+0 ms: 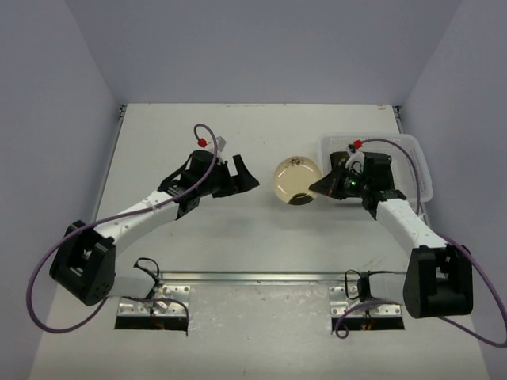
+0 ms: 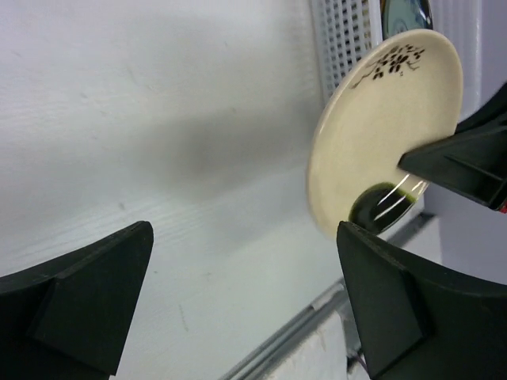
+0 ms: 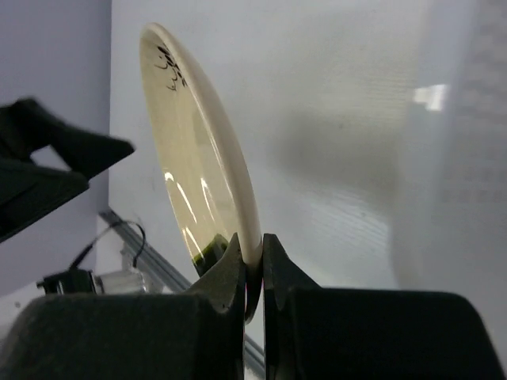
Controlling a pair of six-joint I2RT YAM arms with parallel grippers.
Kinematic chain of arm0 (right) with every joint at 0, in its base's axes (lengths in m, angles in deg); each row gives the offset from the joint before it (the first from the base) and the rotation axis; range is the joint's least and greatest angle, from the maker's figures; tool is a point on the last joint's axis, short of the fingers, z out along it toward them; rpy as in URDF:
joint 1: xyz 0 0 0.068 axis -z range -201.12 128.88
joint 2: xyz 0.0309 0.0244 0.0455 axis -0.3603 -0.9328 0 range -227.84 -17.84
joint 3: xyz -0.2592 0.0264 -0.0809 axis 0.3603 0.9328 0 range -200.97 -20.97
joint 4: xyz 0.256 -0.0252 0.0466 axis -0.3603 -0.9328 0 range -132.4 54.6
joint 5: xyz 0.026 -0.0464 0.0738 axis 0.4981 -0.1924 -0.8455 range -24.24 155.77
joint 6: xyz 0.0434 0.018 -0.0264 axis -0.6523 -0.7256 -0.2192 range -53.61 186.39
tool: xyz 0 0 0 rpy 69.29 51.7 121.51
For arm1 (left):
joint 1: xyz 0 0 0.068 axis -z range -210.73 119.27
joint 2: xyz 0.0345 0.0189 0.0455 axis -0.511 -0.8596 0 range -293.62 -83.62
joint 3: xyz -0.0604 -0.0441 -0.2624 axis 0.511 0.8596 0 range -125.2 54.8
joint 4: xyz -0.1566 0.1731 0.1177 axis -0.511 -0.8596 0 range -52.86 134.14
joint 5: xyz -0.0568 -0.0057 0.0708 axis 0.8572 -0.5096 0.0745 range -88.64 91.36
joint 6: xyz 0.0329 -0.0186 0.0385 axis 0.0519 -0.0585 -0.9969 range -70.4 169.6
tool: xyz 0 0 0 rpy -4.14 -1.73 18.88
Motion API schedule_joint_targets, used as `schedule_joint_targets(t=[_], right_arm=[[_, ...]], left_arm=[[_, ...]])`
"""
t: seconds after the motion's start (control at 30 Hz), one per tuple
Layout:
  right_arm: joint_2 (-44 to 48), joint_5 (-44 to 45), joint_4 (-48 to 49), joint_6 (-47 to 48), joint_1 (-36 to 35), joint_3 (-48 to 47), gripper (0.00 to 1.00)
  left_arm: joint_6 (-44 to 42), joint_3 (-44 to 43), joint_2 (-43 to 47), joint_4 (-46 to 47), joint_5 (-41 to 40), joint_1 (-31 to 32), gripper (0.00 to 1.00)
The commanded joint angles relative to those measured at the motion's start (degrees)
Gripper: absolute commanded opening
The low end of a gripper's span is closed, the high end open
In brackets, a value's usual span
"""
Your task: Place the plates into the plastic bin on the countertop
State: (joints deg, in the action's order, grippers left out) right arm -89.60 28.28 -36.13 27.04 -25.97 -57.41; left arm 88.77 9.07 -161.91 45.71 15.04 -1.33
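A cream round plate (image 1: 297, 180) with a dark green patch and a black branch pattern hangs tilted on edge above the countertop (image 1: 238, 237), just left of the plastic bin (image 1: 372, 138). My right gripper (image 1: 318, 188) is shut on its lower rim; in the right wrist view the plate (image 3: 202, 166) stands pinched between the jaws of the gripper (image 3: 253, 257). My left gripper (image 1: 244, 175) stands open a little left of the plate, touching nothing. From the left wrist, the plate (image 2: 388, 119) shows beyond the open gripper (image 2: 245, 237), with the bin's slotted wall (image 2: 341, 39) behind and a dark plate (image 2: 405, 12) inside it.
A metal strip (image 1: 261, 277) runs along the countertop's front edge. Pale lavender walls (image 1: 47, 119) close in the left, back and right sides. The right arm (image 1: 400, 218) reaches over the bin's near corner.
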Motion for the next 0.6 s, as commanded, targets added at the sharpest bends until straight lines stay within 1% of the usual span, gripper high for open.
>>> schedule_joint_targets(t=[0.0, 0.07, 0.17, 0.27, 0.37, 0.4, 0.47, 0.53, 0.57], right_arm=[[3.9, 4.6, 0.9, -5.1, 17.1, -0.1, 0.00], [4.9, 7.0, 0.9, -8.3, 26.0, 0.9, 0.00], [5.8, 12.9, 0.9, -12.6, 33.7, 2.6, 0.00], [5.0, 16.8, 2.9, -16.2, 37.1, 3.1, 0.03], [2.1, 16.9, 2.8, -16.4, 37.5, 0.7, 0.09], [-0.1, 15.6, 2.5, -15.9, 37.5, -0.3, 0.13], [-1.7, 13.9, 1.3, -15.7, 37.4, -2.0, 0.26], [-2.2, 12.8, 1.8, -15.1, 37.3, -2.0, 0.48], [-2.2, 12.3, 1.7, -13.8, 36.6, -2.6, 0.61]], left_arm=[[-8.4, -7.5, 14.5, -18.9, -19.3, 0.3, 1.00], [-12.2, -8.1, 21.2, -23.0, -19.8, 0.3, 1.00], [-17.5, -8.4, 26.8, -26.9, -20.5, 0.2, 1.00], [-17.9, -7.6, 28.9, -29.2, -20.3, 0.2, 1.00], [-19.0, -6.8, 30.4, -30.3, -17.0, 0.2, 1.00], [-19.6, -6.2, 30.6, -30.5, -16.5, 0.2, 1.00], [-20.3, -5.9, 31.0, -31.6, -17.1, 0.2, 1.00], [-21.0, -5.8, 31.1, -33.0, -19.1, 0.2, 1.00], [-21.4, -5.7, 31.2, -33.5, -19.6, 0.2, 1.00]])
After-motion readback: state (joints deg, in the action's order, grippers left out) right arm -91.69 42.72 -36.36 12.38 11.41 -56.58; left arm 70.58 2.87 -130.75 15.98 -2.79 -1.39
